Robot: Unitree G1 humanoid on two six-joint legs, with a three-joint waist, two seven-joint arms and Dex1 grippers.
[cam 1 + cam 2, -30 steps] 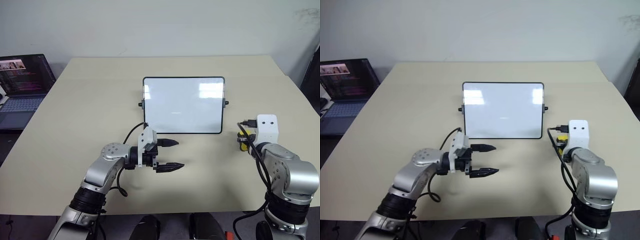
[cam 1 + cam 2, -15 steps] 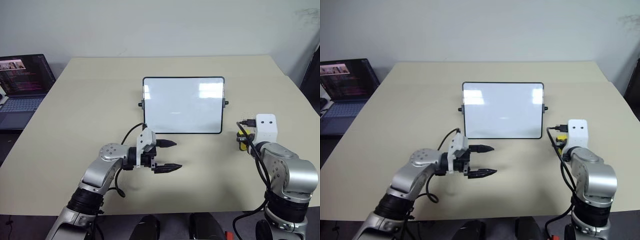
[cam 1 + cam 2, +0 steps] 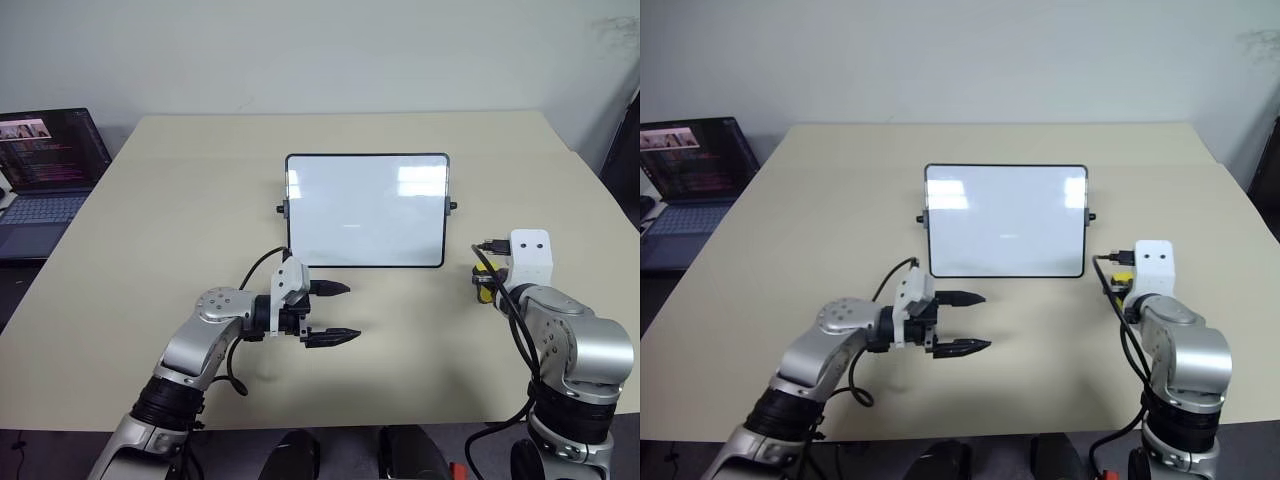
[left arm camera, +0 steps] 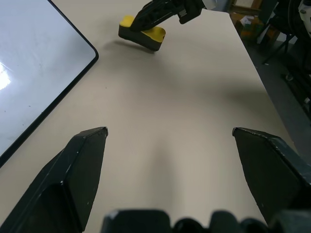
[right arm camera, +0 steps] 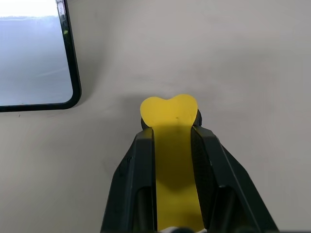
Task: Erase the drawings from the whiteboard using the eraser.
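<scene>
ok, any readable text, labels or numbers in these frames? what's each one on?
Nothing can be read.
Laptop screen: lines of coloured text, too small to read.
Whiteboard: no words; one faint small mark near its middle, not legible as a character.
Eraser: plain yellow top, no label visible.
Right gripper and left gripper: no visible markings.

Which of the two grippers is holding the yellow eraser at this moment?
The right gripper: its fingers are shut on the yellow eraser, just right of the whiteboard. The left gripper is open and holds nothing, below the whiteboard's lower left corner.
</scene>
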